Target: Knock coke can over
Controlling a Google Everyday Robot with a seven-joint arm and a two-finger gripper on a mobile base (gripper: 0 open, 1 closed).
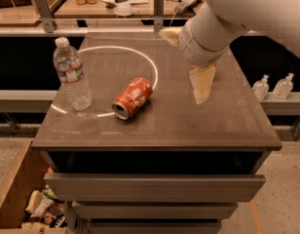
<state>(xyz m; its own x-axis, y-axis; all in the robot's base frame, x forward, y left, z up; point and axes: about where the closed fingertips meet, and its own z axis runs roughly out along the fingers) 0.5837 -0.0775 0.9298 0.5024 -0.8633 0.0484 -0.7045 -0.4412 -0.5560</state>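
The coke can point(133, 98), red-orange with white lettering, lies on its side in the middle of the dark table point(189, 126), its silver top pointing to the front left. My gripper point(186, 62) is open and empty, raised above the table to the right of the can and apart from it. One cream fingertip point(202, 84) hangs down over the right part of the table; the other point(169, 34) points to the left. The white arm fills the upper right corner.
A clear water bottle point(72, 74) stands upright at the left of the table, close to the can. A white ring is marked on the tabletop. Drawers sit below the top. A wooden bin point(23, 199) with clutter stands at the lower left. Two small bottles point(274, 86) sit at the right.
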